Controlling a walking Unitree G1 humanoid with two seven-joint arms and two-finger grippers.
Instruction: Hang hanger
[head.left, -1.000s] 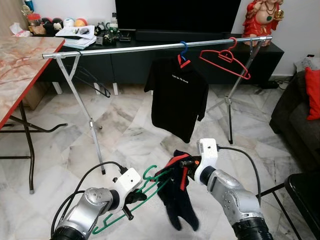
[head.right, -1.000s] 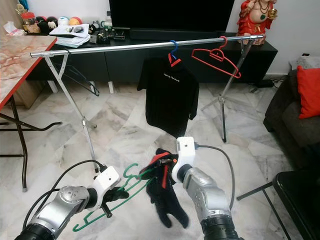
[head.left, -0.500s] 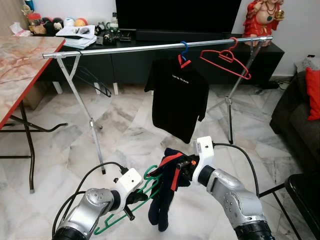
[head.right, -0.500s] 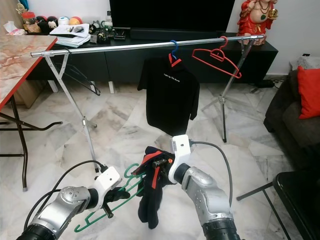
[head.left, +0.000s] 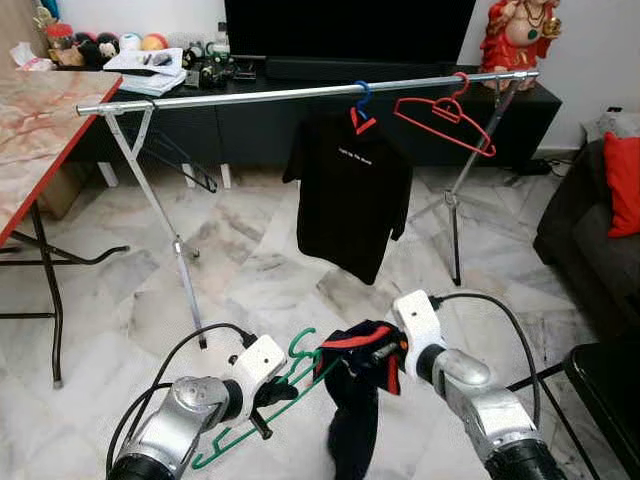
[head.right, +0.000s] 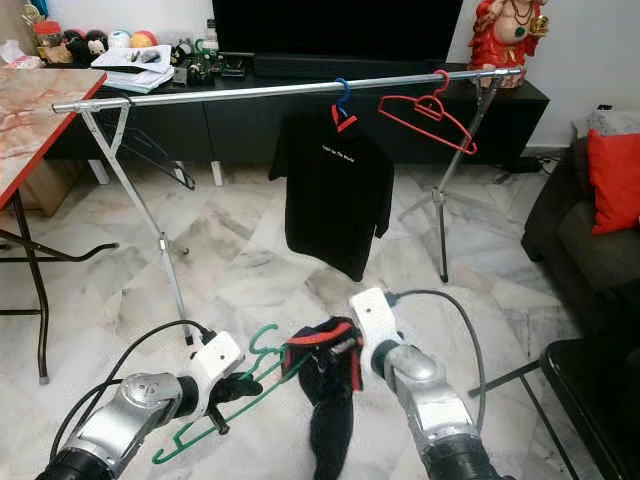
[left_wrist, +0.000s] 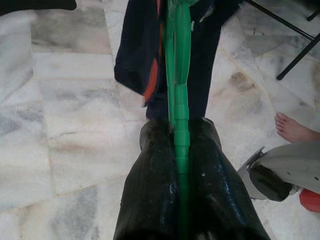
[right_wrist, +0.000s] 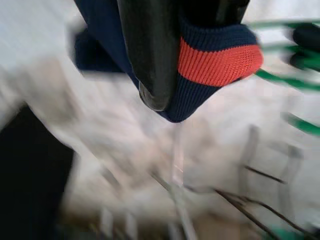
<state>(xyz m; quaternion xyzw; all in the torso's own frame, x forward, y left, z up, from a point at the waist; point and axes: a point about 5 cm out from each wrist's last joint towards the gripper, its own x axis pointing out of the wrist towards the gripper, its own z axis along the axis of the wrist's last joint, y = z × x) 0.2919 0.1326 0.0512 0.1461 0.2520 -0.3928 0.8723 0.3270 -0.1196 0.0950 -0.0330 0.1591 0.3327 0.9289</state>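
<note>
Left eye view: a marble-topped surface (head.left: 40, 120) edges the left, bare marble floor (head.left: 250, 270) ahead. Left pincer (head.left: 262, 395) clenched on a green hanger (head.left: 290, 385); right pincer (head.left: 385, 352) grips a dark garment (head.left: 355, 400). Beyond, a rail (head.left: 250, 95) holds a black shirt (head.left: 345, 190) and red hanger (head.left: 445, 118); sofa (head.left: 590, 230) right.

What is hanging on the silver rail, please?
On the silver rail hang a black T-shirt on a blue-hooked hanger, an empty red hanger and a dark hanger. The shirt covers its hanger's arms.
</note>
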